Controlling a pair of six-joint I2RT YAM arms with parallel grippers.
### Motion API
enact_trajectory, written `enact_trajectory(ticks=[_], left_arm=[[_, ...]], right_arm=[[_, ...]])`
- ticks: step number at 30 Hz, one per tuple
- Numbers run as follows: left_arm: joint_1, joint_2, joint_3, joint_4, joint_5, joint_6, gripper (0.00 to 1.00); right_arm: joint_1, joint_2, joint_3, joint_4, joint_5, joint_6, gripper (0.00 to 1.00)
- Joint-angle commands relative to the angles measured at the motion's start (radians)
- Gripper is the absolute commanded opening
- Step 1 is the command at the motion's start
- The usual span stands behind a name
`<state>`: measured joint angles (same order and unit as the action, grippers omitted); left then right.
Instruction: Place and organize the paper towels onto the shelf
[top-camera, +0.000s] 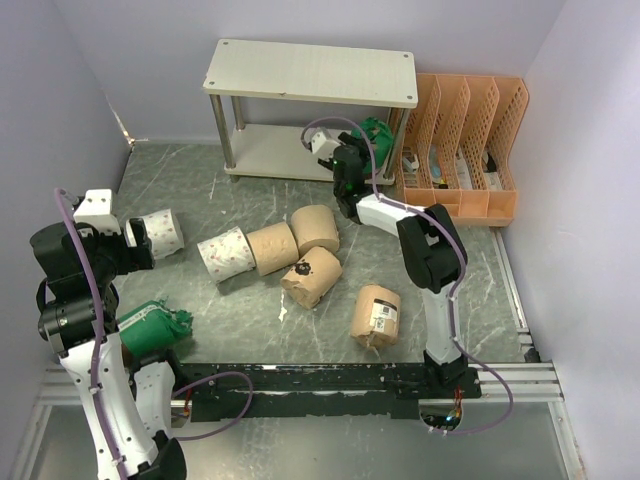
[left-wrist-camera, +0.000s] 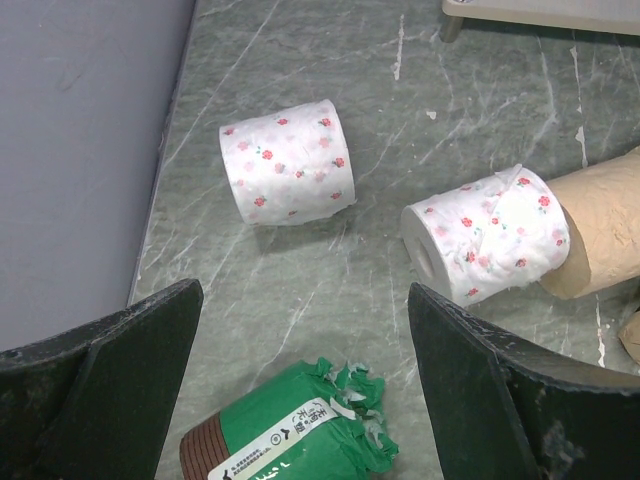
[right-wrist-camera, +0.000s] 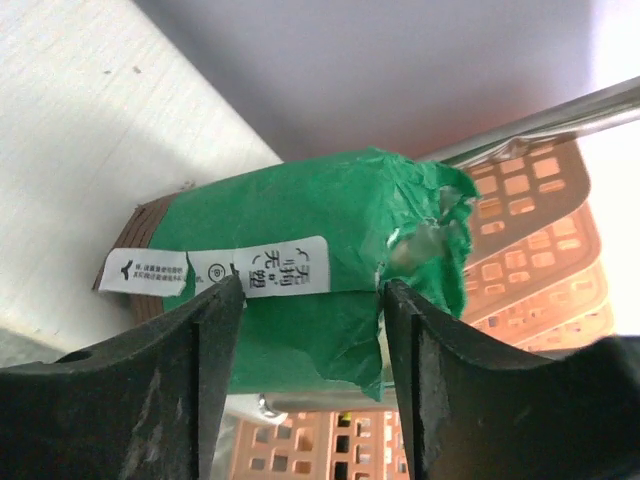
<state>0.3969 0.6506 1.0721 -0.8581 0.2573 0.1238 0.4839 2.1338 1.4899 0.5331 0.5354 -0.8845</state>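
The shelf stands at the back, with its lower board mostly bare. My right gripper is opening at a green-wrapped roll at the right end of the lower board. In the right wrist view the fingers are parted in front of that roll over the white board. My left gripper is open and empty above the floor. In the left wrist view the second green roll lies below it. Two white patterned rolls lie beyond it.
Two bare tan rolls and two tan wrapped rolls lie mid-table. The orange file organizer stands right of the shelf, close to my right gripper. Walls close in on the left and right.
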Motion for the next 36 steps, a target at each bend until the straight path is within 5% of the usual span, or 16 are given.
enact_trajectory(ticks=[1, 4, 5, 6, 10, 15, 19, 21, 26, 31, 36], left_arm=[[0.012, 0.004, -0.004, 0.024, -0.003, -0.001, 0.96], [0.012, 0.006, -0.005, 0.024, -0.003, -0.001, 0.95], [0.011, 0.006, -0.005, 0.025, -0.005, -0.002, 0.95], [0.012, 0.005, -0.005, 0.025, -0.005, -0.003, 0.95], [0.013, 0.007, -0.004, 0.025, -0.006, -0.003, 0.95], [0.013, 0.007, -0.005, 0.026, -0.011, -0.004, 0.95], [0.014, 0.003, -0.004, 0.027, -0.014, -0.004, 0.96], [0.015, 0.005, -0.004, 0.024, -0.014, -0.005, 0.96], [0.027, 0.041, 0.035, -0.005, -0.012, 0.007, 0.95], [0.028, 0.138, 0.284, -0.144, -0.03, 0.025, 0.95], [0.029, 0.307, 0.673, -0.367, -0.016, 0.095, 0.96]], right_arm=[[0.005, -0.087, -0.048, 0.032, -0.02, 0.114, 0.67], [0.05, -0.108, -0.098, 0.06, -0.037, 0.15, 0.78], [0.063, -0.129, -0.123, 0.101, -0.027, 0.146, 0.97], [0.079, -0.14, -0.147, 0.157, -0.004, 0.135, 1.0], [0.143, -0.156, -0.238, 0.336, 0.059, 0.058, 1.0], [0.256, -0.256, -0.314, 0.364, 0.112, 0.091, 1.0], [0.396, -0.444, -0.398, 0.087, 0.064, 0.389, 1.0], [0.428, -0.551, -0.458, -0.034, -0.113, 0.611, 1.0], [0.46, -0.688, -0.664, 0.061, -0.55, 1.114, 1.0], [0.747, -0.486, -0.506, -0.095, -0.399, 1.105, 1.0], [0.783, -0.338, -0.421, -0.006, -0.476, 1.246, 1.0]])
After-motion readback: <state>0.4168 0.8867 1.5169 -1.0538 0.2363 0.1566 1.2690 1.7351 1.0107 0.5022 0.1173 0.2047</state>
